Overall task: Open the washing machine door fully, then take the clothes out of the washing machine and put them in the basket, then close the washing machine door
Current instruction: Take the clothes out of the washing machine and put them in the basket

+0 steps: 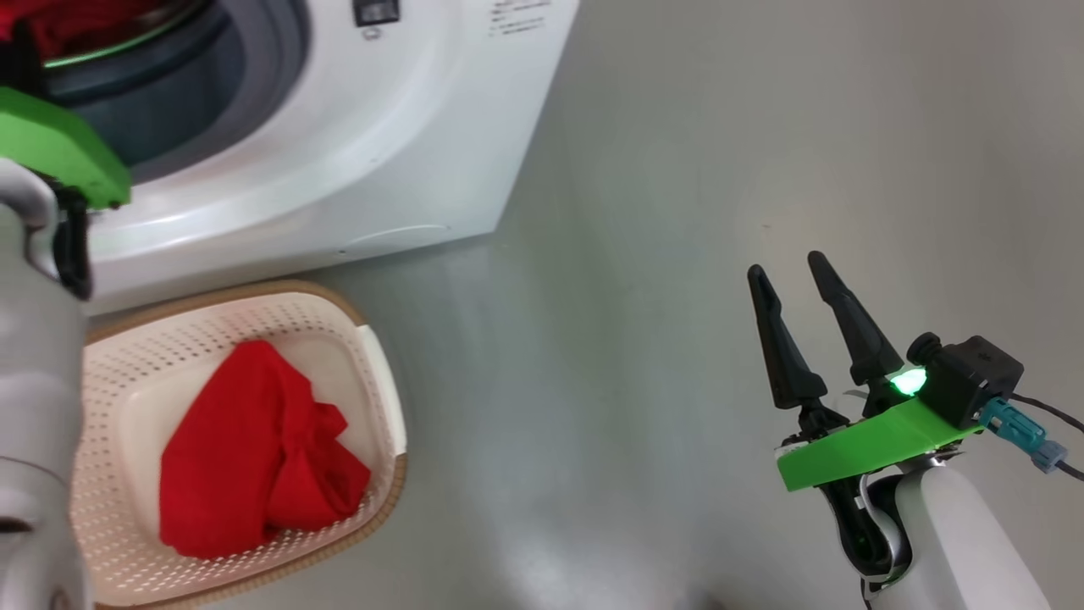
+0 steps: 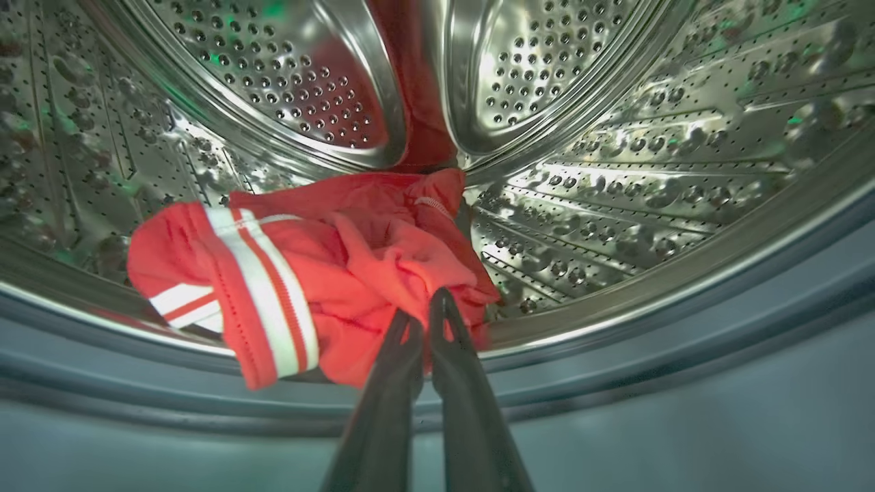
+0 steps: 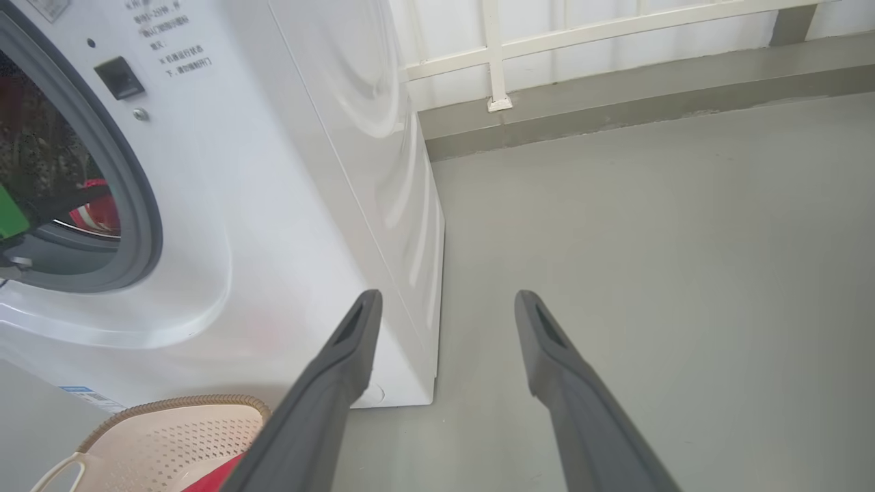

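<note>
Inside the washing machine's steel drum [image 2: 615,137] lie the clothes [image 2: 294,273], a red bundle with white stripes, close to the grey gasket [image 2: 683,328]. My left gripper [image 2: 427,307] is shut, its tips pinching a fold at the bundle's near edge. A second red garment [image 1: 254,449] lies crumpled in the basket [image 1: 377,356], which stands on the floor in front of the washing machine [image 1: 339,169]. My right gripper [image 1: 792,275] hangs open over bare floor to the right of the machine, holding nothing. The washing machine door is out of view.
My pale left forearm [image 1: 34,381] reaches over the basket's left side into the drum opening. Grey floor [image 1: 720,169] stretches right of the machine. A wall with a white rail [image 3: 499,55] stands behind the washer [image 3: 287,205].
</note>
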Controlling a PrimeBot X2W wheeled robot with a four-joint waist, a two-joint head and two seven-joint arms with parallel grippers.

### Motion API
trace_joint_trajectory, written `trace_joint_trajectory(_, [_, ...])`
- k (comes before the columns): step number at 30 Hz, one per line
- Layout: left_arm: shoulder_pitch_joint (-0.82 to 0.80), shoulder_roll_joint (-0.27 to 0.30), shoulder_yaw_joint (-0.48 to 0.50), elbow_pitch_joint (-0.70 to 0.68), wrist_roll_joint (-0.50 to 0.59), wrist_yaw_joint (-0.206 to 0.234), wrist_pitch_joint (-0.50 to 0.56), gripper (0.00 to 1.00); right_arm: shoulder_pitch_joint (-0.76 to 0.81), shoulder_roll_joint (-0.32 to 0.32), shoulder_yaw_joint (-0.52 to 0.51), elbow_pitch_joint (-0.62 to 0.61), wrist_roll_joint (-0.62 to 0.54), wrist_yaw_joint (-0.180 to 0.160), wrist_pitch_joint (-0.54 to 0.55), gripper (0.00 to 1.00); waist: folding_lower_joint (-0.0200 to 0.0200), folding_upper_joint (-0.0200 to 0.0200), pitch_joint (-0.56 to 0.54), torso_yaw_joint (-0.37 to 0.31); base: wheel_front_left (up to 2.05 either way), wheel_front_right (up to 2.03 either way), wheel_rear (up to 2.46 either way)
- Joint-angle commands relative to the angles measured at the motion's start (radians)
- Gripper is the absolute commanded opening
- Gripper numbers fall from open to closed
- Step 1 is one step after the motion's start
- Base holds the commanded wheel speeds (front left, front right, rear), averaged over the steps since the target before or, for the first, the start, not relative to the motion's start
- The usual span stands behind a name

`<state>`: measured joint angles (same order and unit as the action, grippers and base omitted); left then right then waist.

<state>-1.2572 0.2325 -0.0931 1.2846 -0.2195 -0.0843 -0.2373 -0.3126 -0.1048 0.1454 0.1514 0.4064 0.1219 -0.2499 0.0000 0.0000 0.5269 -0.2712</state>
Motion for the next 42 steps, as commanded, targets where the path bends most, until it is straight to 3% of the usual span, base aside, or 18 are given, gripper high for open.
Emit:
trace_joint_trajectory(1, [0.022,0.027,0.019,-0.042,-0.017,-0.013,-0.018,0.0,0.012,-0.013,0.012,-0.025,-0.014,0.009,-0.012,1.0,0.0,0.0,-0.036,0.04,0.0,0.0,0.0])
trace_joint_trajectory(22, [0.517,-0.094,0.067,-0.808,-0.057,-0.046,-0.024,0.0,0.105,-0.091,-0.037,-0.022,-0.012,0.009,-0.012,1.0,0.0,0.0,-0.213,0.199,0.0,0.0,0.0])
trace_joint_trajectory(34, [0.759,-0.093,0.03,-1.142,-0.104,-0.045,-0.016,0.0,0.143,-0.115,-0.05,-0.02,-0.005,0.009,-0.012,1.0,0.0,0.0,-0.275,0.258,0.0,0.0,0.0])
trace_joint_trajectory(42, [0.887,-0.089,0.032,-1.453,-0.111,-0.005,0.054,0.0,0.154,-0.119,-0.054,-0.021,-0.003,0.009,-0.012,1.0,0.0,0.0,-0.288,0.287,0.0,0.0,0.0])
